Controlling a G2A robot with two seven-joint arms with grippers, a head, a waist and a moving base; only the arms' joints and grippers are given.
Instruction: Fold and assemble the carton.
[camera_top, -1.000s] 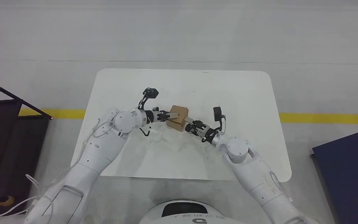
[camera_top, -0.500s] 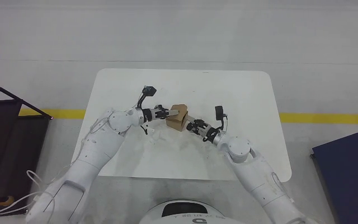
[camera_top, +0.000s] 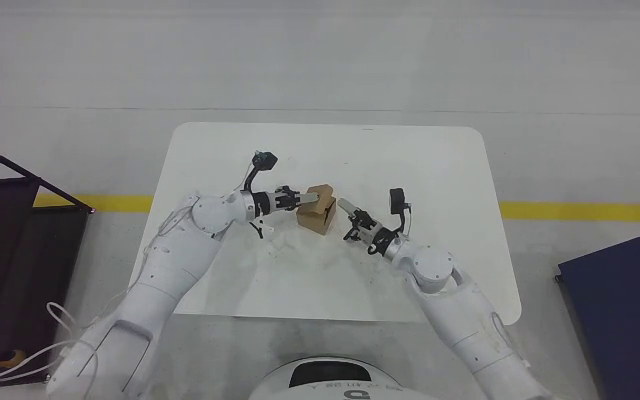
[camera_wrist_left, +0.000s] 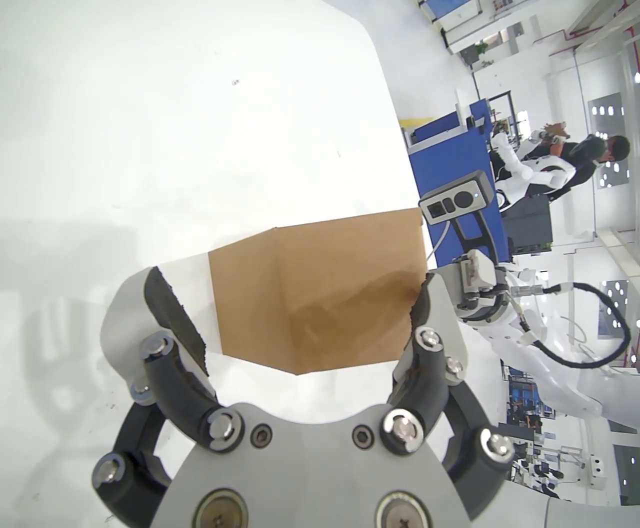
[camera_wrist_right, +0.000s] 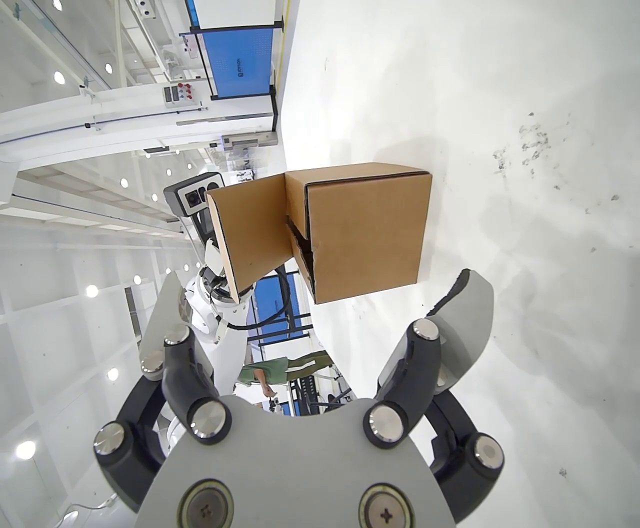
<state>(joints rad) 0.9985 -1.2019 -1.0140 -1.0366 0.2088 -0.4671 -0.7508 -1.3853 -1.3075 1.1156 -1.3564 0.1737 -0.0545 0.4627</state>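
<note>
A small brown carton (camera_top: 320, 208) stands near the middle of the white table (camera_top: 430, 170). In the left wrist view the carton (camera_wrist_left: 315, 295) lies between the widely spread fingers of my left gripper (camera_wrist_left: 292, 277), which is open; one pad (camera_wrist_left: 425, 305) is at the carton's corner and the other stands just clear. In the top view this left gripper (camera_top: 297, 199) is at the carton's left side. My right gripper (camera_top: 350, 212) is open a short way to the carton's right. The right wrist view has the carton (camera_wrist_right: 365, 235) ahead of the right gripper (camera_wrist_right: 315, 287), one flap (camera_wrist_right: 250, 235) sticking out sideways.
Bare table surface lies all around the carton, with dark scuff marks (camera_wrist_right: 530, 145) on it. The table's far edge (camera_wrist_left: 390, 100) is well beyond the carton. Blue panels (camera_wrist_left: 450, 150) stand off the table.
My right gripper has drawn back a little from the carton toward the right. The left gripper has shifted slightly along the carton's left side. The carton has barely moved.
</note>
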